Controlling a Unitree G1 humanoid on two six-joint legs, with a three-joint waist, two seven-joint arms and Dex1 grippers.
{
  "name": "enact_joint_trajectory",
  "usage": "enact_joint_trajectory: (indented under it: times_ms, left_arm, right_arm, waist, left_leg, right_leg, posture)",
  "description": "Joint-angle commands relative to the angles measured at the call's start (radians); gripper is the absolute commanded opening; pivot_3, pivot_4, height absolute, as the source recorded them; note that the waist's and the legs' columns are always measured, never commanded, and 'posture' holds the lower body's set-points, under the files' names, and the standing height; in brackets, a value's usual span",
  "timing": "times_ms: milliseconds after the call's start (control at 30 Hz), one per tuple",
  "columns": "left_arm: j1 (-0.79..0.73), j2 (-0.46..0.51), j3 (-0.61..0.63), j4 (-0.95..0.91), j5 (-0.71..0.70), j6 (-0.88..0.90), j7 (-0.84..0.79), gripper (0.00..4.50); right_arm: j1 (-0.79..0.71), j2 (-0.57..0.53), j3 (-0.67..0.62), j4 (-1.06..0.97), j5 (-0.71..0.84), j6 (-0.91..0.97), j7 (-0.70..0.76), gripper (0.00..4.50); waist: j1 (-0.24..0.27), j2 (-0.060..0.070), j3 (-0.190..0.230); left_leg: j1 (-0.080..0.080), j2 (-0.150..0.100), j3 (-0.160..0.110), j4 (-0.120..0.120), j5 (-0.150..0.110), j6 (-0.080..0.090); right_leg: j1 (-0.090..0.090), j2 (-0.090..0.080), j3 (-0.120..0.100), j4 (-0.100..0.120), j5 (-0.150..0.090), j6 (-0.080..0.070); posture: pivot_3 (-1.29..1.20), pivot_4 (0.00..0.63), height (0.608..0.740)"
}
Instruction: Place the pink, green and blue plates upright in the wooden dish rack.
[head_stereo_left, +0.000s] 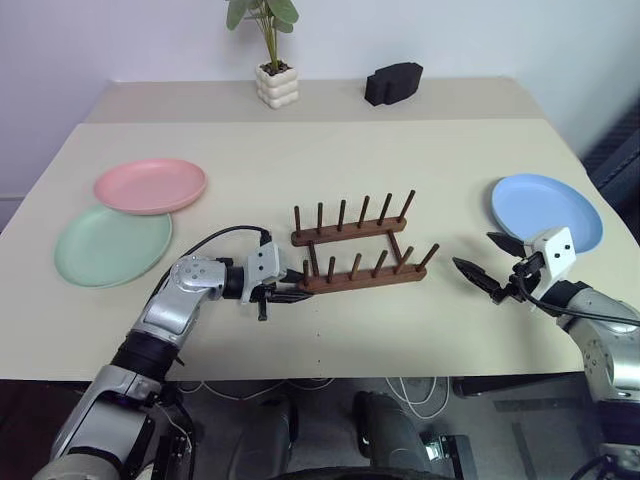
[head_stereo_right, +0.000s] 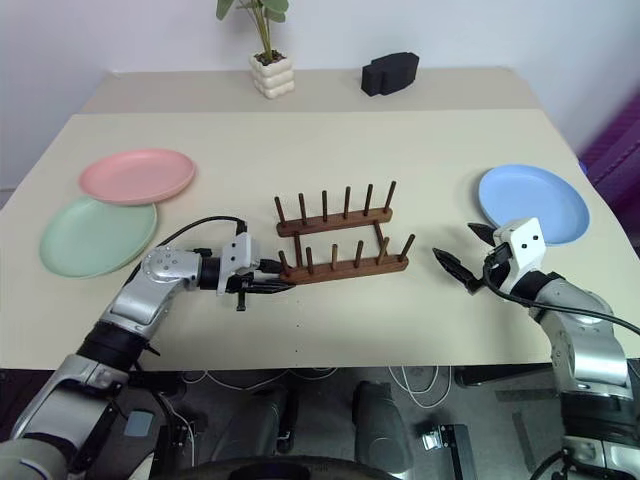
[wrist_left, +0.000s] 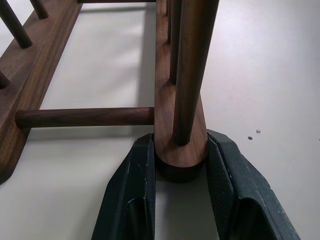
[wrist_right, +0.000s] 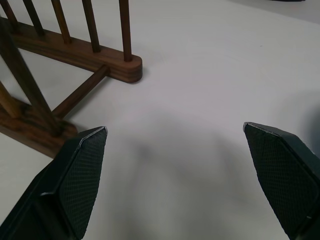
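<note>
The left gripper (head_stereo_left: 290, 292), low centre-left of the head view, has its two black fingers (wrist_left: 131, 190) clamped on the left end of the nearer rail of the dark brown wooden dish rack (head_stereo_left: 360, 245), one finger pressed against each side. The rack stands at the centre of the pale beige table (head_stereo_left: 300, 160), its pegs empty. At lower right, the right gripper (head_stereo_left: 488, 262) hovers with fingers spread wide, holding nothing, pointing toward the rack's right end. The light blue round plate (head_stereo_left: 546, 210) lies flat just beyond it. At left, the pastel pink round plate (head_stereo_left: 150, 185) overlaps the mint green round plate (head_stereo_left: 112, 246). A white potted plant (head_stereo_left: 275, 75) and a black block-shaped object (head_stereo_left: 393, 83) stand against the white wall at top.
</note>
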Motion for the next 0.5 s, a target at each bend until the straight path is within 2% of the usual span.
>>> enact_joint_trajectory:
  times_ms: [33,267,300,333,467,500]
  left_arm:
    - [-0.015,-0.013,-0.016,0.036,0.021,-0.028,-0.037,0.84]
    - [-0.024,-0.038,-0.011,0.055,0.022,-0.024,-0.053,0.84]
    - [-0.022,-0.041,-0.007,0.054,0.017,-0.016,-0.054,1.84]
    - [-0.019,-0.041,-0.005,0.05,0.012,-0.006,-0.058,2.14]
    - [0.002,-0.03,0.01,0.027,0.019,-0.007,-0.048,4.21]
    - [0.014,-0.02,0.016,0.011,0.017,-0.001,-0.044,4.48]
  right_arm:
    - [0.014,-0.004,-0.04,-0.072,0.025,0.022,-0.021,4.5]
    - [0.032,-0.005,-0.055,-0.084,0.031,0.028,-0.026,4.5]
    - [0.033,-0.004,-0.056,-0.08,0.029,0.024,-0.024,4.5]
    - [0.033,-0.003,-0.056,-0.075,0.027,0.021,-0.022,4.5]
    - [0.031,-0.003,-0.052,-0.039,0.018,-0.003,-0.005,4.5]
    - [0.032,-0.009,-0.052,-0.027,0.013,-0.009,0.002,4.5]
  waist:
    - [0.0,0.0,0.0]
    - [0.002,0.0,0.0]
    - [0.001,0.0,0.0]
    - [0.001,0.0,0.0]
    - [-0.001,0.0,0.0]
    - [-0.002,0.0,0.0]
  left_leg:
    - [0.0,0.0,0.0,0.0,0.0,0.0]
    - [0.0,0.0,0.0,0.0,0.0,0.0]
    - [0.0,0.0,0.0,0.0,0.0,0.0]
    - [0.0,0.0,0.0,0.0,0.0,0.0]
    - [0.0,0.0,0.0,0.0,0.0,0.0]
    - [0.0,0.0,0.0,0.0,0.0,0.0]
  right_leg:
    - [0.0,0.0,0.0,0.0,0.0,0.0]
    - [0.0,0.0,0.0,0.0,0.0,0.0]
    - [0.0,0.0,0.0,0.0,0.0,0.0]
    - [0.0,0.0,0.0,0.0,0.0,0.0]
    - [0.0,0.0,0.0,0.001,0.0,0.0]
    - [0.0,0.0,0.0,0.001,0.0,0.0]
  posture:
    - [0.0,0.15,0.73]
    - [0.0,0.15,0.73]
    - [0.0,0.15,0.73]
    - [0.0,0.15,0.73]
    - [0.0,0.15,0.73]
    - [0.0,0.15,0.73]
